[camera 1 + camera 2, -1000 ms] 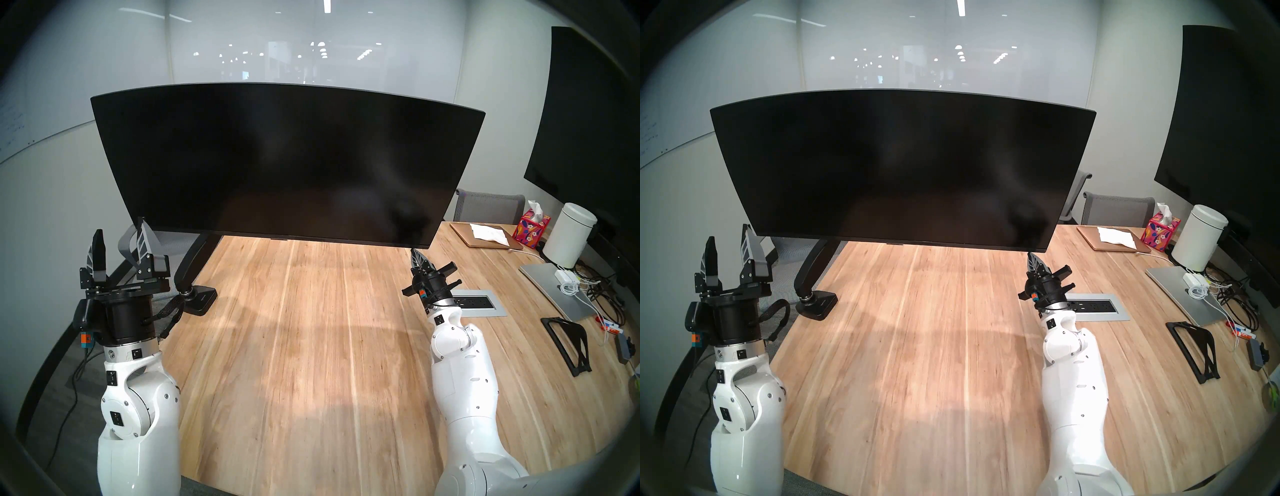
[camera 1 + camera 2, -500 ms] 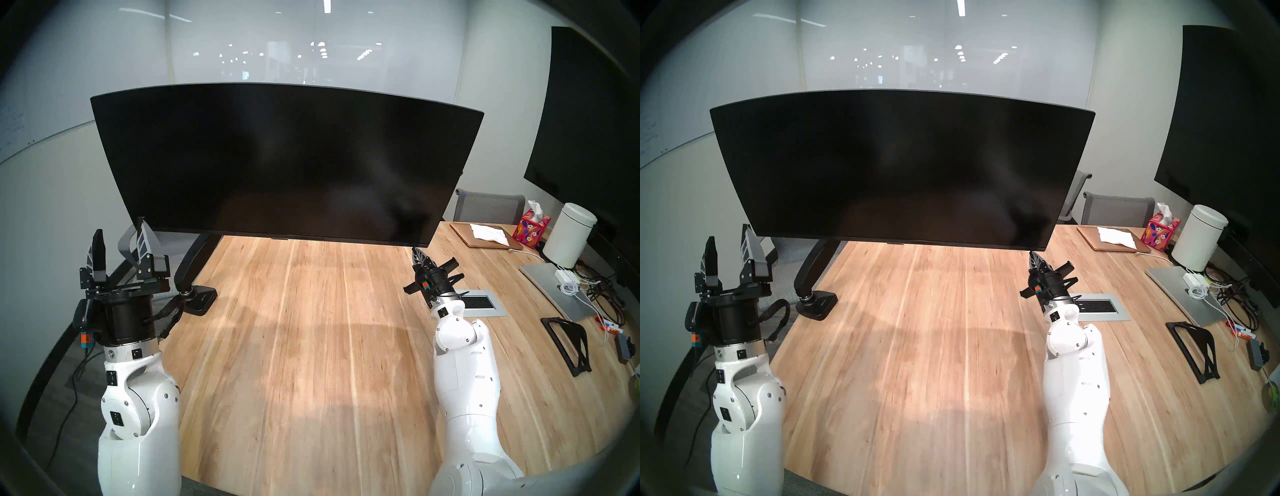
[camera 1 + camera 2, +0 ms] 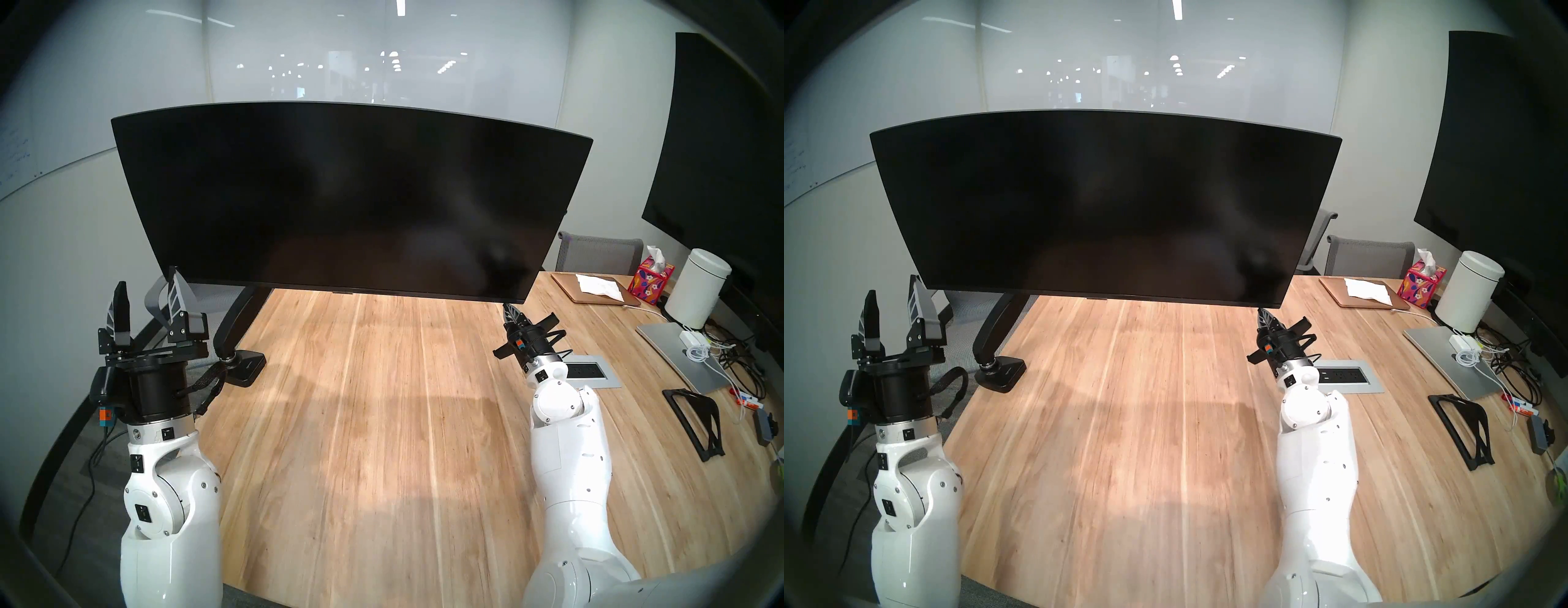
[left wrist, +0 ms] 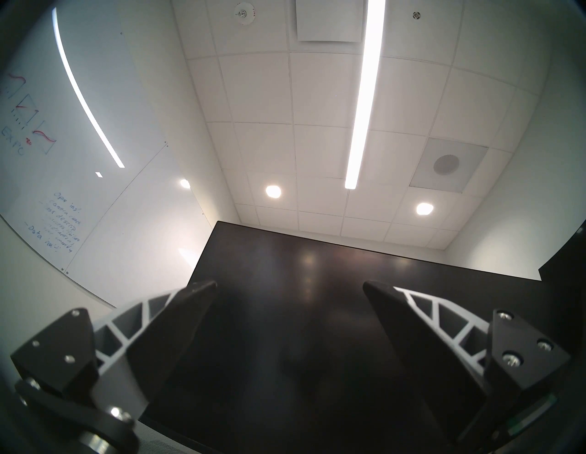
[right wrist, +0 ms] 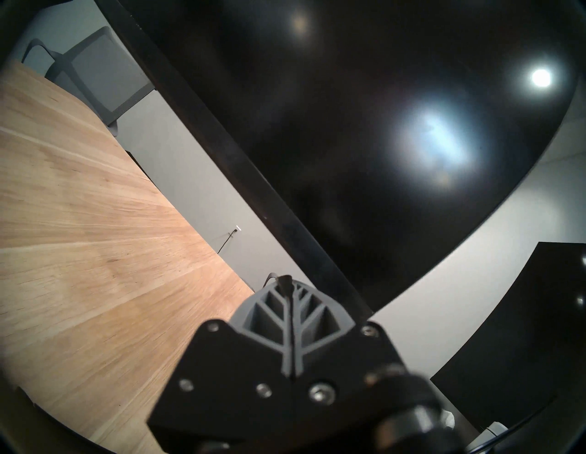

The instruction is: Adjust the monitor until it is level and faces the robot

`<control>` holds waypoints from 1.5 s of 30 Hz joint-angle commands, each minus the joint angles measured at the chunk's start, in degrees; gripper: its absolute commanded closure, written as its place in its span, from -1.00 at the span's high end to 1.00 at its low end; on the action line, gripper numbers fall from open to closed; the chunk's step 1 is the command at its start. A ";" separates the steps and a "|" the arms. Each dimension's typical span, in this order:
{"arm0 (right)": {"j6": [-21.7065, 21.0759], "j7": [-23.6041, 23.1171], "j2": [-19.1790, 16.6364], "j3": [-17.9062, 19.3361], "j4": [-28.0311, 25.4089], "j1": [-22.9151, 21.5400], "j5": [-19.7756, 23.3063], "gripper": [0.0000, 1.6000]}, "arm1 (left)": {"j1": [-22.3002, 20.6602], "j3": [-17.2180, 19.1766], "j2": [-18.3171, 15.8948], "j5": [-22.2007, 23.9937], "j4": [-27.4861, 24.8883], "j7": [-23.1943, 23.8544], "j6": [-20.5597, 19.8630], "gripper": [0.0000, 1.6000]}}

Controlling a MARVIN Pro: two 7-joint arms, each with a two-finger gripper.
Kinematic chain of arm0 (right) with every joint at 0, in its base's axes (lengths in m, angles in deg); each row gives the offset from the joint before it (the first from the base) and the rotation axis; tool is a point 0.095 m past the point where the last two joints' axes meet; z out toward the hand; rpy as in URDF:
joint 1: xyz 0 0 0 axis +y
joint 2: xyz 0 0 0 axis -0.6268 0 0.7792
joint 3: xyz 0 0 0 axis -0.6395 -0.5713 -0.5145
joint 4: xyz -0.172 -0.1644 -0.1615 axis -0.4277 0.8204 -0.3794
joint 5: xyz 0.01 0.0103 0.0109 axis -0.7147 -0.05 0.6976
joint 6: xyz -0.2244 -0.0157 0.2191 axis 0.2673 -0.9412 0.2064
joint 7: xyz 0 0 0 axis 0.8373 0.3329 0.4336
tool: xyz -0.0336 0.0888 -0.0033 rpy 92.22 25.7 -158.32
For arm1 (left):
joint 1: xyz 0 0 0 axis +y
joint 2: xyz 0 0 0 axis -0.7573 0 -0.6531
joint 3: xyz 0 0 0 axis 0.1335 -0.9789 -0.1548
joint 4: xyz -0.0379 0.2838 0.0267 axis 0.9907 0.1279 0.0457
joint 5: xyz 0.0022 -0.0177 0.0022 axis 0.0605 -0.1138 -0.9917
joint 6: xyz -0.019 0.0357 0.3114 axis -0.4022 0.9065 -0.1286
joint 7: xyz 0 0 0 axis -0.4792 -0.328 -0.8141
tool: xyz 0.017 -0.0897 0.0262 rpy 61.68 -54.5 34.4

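Head stereo left view, monitor: the monitor (image 3: 348,199) hangs above the far half of the wooden table (image 3: 360,424), carried by a black articulated arm (image 3: 237,318) whose clamp base (image 3: 246,367) sits at the table's left edge.
Monitor facing: its dark screen faces the robot; the long axis runs left to right, and the right end sits a little lower than the left.
Monitor and right gripper: the right gripper (image 3: 509,309) points up at the monitor's lower right corner, tip just under the bottom edge; contact cannot be told.
Right gripper state: in the right wrist view the two ribbed fingers (image 5: 279,314) are pressed together with nothing between them, and the monitor's bottom edge (image 5: 285,222) runs diagonally just above the tip.
Monitor and left gripper: the left gripper (image 3: 146,293) stands upright beside the lower left corner, the inner finger (image 3: 176,297) close to that corner.
Left gripper state: spread wide and empty; in the left wrist view the screen (image 4: 317,317) fills the gap between the two fingers (image 4: 177,326).
Right of the monitor: a larger black screen (image 3: 729,148) on the wall.
Table, right side: a power outlet panel (image 3: 587,371), a floral tissue box (image 3: 651,280), a white cylindrical canister (image 3: 698,293), a closed silver laptop (image 3: 674,356), tangled cables (image 3: 738,361) and a black stand (image 3: 695,420).
Behind the table: a grey mesh chair (image 3: 598,254).
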 commanded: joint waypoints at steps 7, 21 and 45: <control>2.01 2.66 0.39 -0.75 0.39 -2.32 -0.44 -1.00 | -0.05 -0.05 0.15 0.05 -1.36 0.16 -0.17 1.00; 5.00 3.03 0.90 -0.07 -3.21 -1.54 1.21 -1.00 | -0.19 0.10 0.48 0.08 -1.28 0.56 -0.23 1.00; 6.13 2.62 1.02 -0.18 -6.65 -2.24 1.03 -1.00 | -0.43 0.37 1.02 0.13 -1.11 1.25 -0.29 1.00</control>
